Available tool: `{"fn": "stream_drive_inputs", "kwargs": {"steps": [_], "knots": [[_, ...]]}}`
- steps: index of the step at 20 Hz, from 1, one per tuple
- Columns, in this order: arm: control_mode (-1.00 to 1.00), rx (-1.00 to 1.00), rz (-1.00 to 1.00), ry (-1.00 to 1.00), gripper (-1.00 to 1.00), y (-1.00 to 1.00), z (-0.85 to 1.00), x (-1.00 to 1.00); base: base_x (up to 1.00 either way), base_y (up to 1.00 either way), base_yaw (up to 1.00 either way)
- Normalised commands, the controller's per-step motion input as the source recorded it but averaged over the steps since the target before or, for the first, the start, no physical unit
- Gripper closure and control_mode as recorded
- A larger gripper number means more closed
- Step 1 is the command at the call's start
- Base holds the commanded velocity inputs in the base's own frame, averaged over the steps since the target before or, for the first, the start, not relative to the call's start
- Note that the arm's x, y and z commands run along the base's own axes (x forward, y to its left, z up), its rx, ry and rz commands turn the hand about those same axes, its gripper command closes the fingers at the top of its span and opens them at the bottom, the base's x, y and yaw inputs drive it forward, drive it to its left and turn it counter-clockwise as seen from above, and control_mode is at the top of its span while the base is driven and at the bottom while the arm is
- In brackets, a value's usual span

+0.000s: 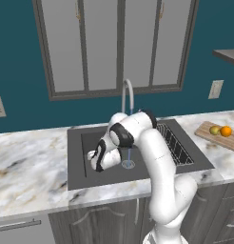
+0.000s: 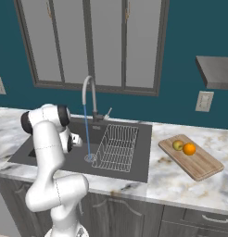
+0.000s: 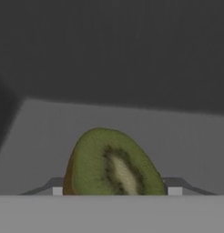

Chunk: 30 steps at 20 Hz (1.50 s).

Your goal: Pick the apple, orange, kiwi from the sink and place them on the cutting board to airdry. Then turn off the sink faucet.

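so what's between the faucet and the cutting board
In the right base view, the wire dish rack at the sink's end, then bare marble counter, lie between the faucet and the cutting board.

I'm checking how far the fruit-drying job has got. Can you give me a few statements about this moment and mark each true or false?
1. The apple and the orange lie on the cutting board. True.
2. The kiwi is on the cutting board too. False: it sits between the jaws in the hand view, down in the sink.
3. Water runs from the sink faucet. True: a blue stream falls to the drain.
4. The wire dish rack stands on the counter beside the board. False: it stands inside the sink.
5. The apple and the orange are far apart. False: they lie side by side.
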Motion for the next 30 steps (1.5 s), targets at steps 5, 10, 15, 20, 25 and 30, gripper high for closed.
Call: {"fn": "stream_drive_inputs", "kwargs": {"steps": [5, 10, 15, 20, 25, 30], "knots": [[-1.0, 0.0, 0.0, 0.02, 1.0, 0.0, 0.59, -0.18, 0.0, 0.0, 0.0], [-1.0, 0.0, 0.0, 0.01, 1.0, 0.0, 0.58, -0.34, 0.0, 0.0, 0.0], [-1.0, 0.0, 0.0, 0.03, 1.0, 0.0, 0.67, -0.39, 0.0, 0.0, 0.0], [-1.0, 0.0, 0.0, 0.05, 1.0, 0.01, 0.76, -0.47, 0.0, 0.0, 0.0], [-1.0, 0.0, -0.04, 0.02, 1.0, -0.01, 0.82, -0.56, 0.0, 0.0, 0.0], [-1.0, 0.0, -0.07, 0.03, 1.0, -0.36, 0.99, -0.38, 0.0, 0.0, 0.0]]}}
